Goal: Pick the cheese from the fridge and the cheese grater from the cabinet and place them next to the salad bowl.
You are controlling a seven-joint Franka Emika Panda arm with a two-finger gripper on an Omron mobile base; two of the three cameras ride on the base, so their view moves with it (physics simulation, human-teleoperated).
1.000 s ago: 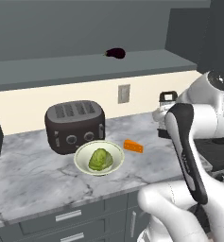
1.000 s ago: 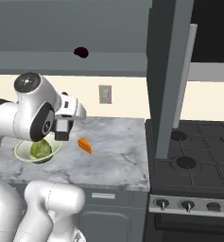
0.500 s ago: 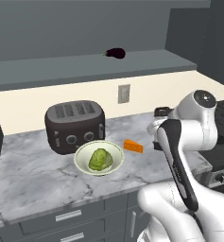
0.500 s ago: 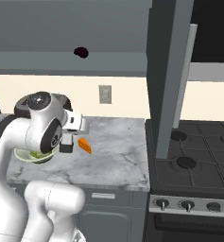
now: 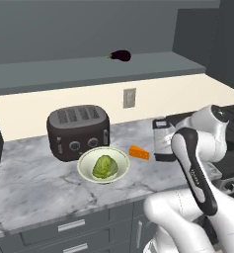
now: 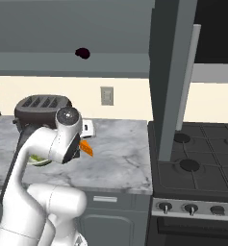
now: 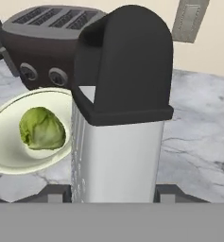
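Grater (image 7: 118, 108) sits right between your end effector (image 7: 114, 194) tips, jaws partway open and snug on its sides, so imo it's gripped. It's upright in the air above the counter (image 5: 34, 183), just right of the cheese (image 5: 139, 153), w/ the salad bowl (image 5: 89, 163) beyond that. The base isn't down yet tho. Ease it flat before letting go, then open wide & pull straight back so you don't tip it toward the toaster (image 5: 79, 131).
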